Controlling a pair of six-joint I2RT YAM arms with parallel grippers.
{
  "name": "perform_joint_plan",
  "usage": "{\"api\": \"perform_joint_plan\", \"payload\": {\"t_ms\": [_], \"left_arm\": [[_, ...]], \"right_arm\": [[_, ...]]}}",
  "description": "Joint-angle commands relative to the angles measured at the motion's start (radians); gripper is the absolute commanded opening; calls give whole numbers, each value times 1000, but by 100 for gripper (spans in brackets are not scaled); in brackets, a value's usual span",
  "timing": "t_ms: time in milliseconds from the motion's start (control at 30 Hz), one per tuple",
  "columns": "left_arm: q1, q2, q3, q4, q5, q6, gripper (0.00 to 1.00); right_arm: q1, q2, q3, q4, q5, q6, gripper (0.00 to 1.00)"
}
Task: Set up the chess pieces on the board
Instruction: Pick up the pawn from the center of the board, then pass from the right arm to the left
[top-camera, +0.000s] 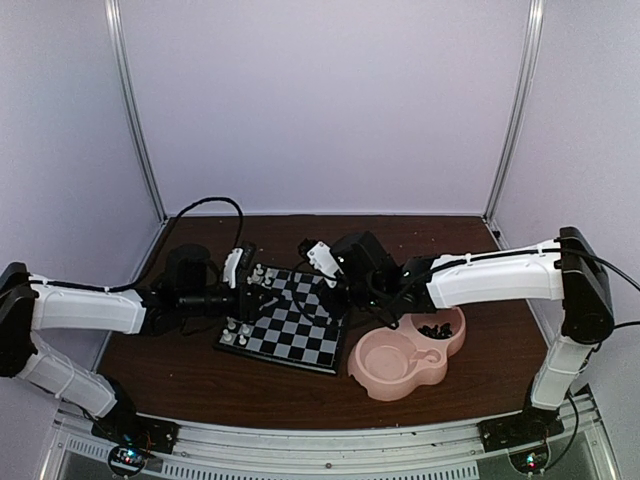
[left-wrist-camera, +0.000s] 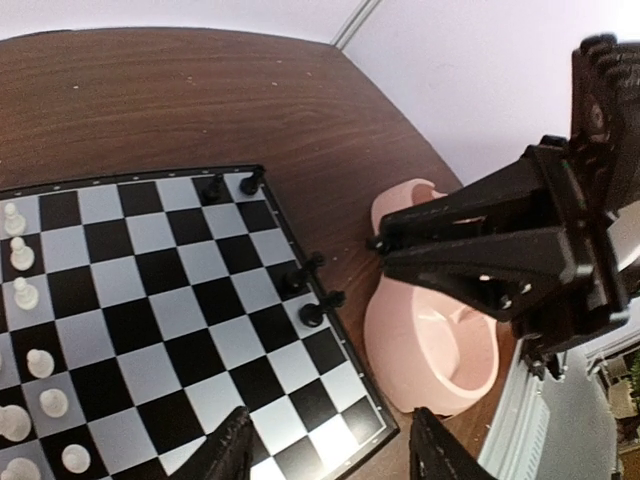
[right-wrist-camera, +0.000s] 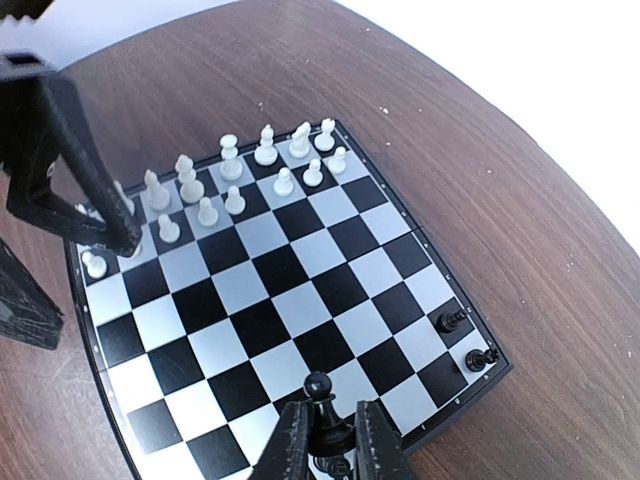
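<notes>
Step in hand: filling black's side of the board (right-wrist-camera: 270, 270). The right pincer (right-wrist-camera: 325, 445) pinches a black pawn (right-wrist-camera: 318, 388) by its base, upright, over the ranks at the board's near rim in the right wrist view. Whether the pawn touches the square, I cannot tell.

The white set (right-wrist-camera: 265, 152) stands in two rows on the far side. A few black men (right-wrist-camera: 452, 320) stand by the right corner. More black pieces (top-camera: 435, 330) lie in the far bowl of the pink dish (left-wrist-camera: 400, 340).

The left pincer (left-wrist-camera: 332, 450) is spread, nothing between its fingers, well above the board beside the white rows.

Next move, as I judge it: lower the pawn straight onto a free square in black's second rank, then part the fingers only slightly.

Room: the middle of the board is bare, so approach is easy. The target rank lies just beside the rim. The dish sits close to the board on the surface (right-wrist-camera: 520, 200), and the two pincers are near each other.
</notes>
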Motion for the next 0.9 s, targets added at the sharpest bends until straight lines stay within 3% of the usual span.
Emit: {"api": "perform_joint_plan", "payload": {"t_ms": [0,167,467,867], "left_arm": [[29,64,-5,220,195,-93,52],[70,151,-3,339,301,-181,44],[73,189,20,349,341,-208,47],[73,245,35,394,382,-251,40]], "right_arm": [[10,-29,-14,39,-32,-72,12],[38,-15,-6,37,-22,-103,12],[63,2,6,31,-50,-122,12],[107,38,43,8,-36,-151,12]]}}
